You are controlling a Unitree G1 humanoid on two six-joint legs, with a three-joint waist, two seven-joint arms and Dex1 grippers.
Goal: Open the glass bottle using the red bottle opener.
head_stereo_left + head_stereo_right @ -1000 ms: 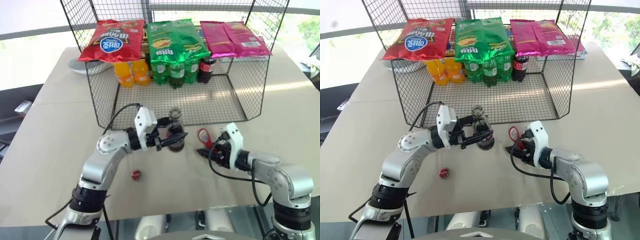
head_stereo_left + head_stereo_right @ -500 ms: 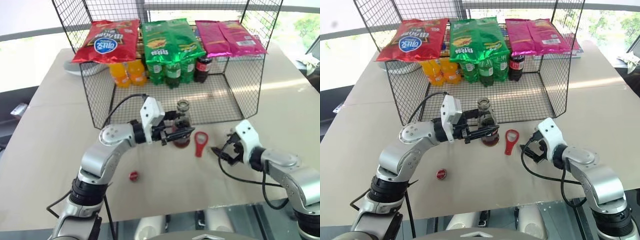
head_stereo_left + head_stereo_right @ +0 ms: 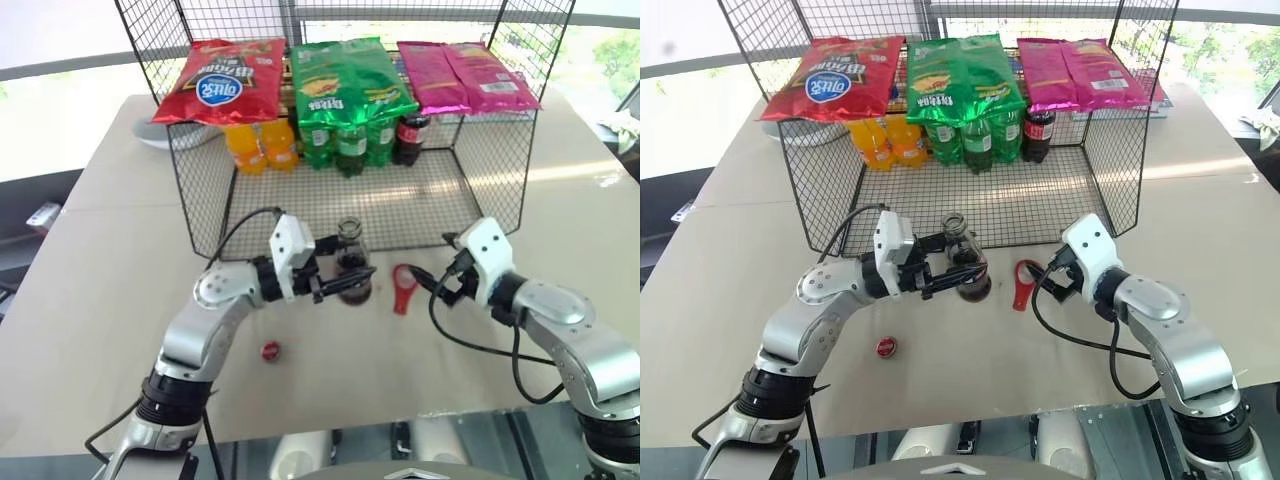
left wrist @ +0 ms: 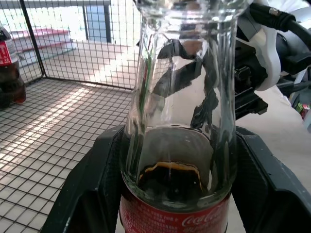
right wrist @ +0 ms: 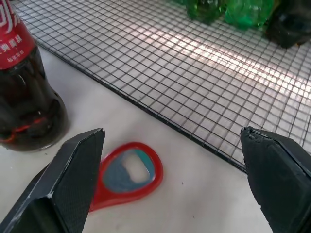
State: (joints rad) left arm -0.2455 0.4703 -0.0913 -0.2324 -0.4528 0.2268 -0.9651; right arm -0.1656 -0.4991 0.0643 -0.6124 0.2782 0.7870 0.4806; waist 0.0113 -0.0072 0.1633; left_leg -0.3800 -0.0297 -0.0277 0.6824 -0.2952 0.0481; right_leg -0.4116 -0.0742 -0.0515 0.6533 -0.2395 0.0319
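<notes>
since earlier: right gripper [image 3: 447, 283] is sitting higher & further back than a sec ago, when it was low on the table right at the opener; red opener is now lying free, w/ its ring end toward the rack. camera is shifting a bit too.
left gripper [image 3: 349, 281]: its two black fingers are clamping the small clear glass cola bottle w/ dark liquid & red label band [image 3: 351, 268] from both sides at label height; reaching in from the left, roughly level.
bottle: standing upright on the beige table [image 3: 100, 290], just in front of the black wire mesh rack [image 3: 470, 190]; mouth is looking uncapped in the head views; liquid is sitting low, neck clear.
left wrist view: bottle [image 4: 180, 126] is sitting between the black fingers [image 4: 82, 194], label at the bottom edge.
right gripper jaws: spread wide, holding nothing; hovering just right of the opener, pointing toward it.
flat red bottle opener w/ ring loop [image 3: 403, 288]: lying flat on the table between bottle & right gripper, near the bottle, not touching it.
right wrist view: opener [image 5: 127, 175] is lying on the table past the two spread fingers [image 5: 68, 184], bottle base [image 5: 25, 102] beside it, rack edge behind.
small round red cap [image 3: 270, 349]: lying on the table below the left forearm, well apart from the bottle.
rack: red, green & pink snack bags on top; orange, green & dark bottles at the back.
</notes>
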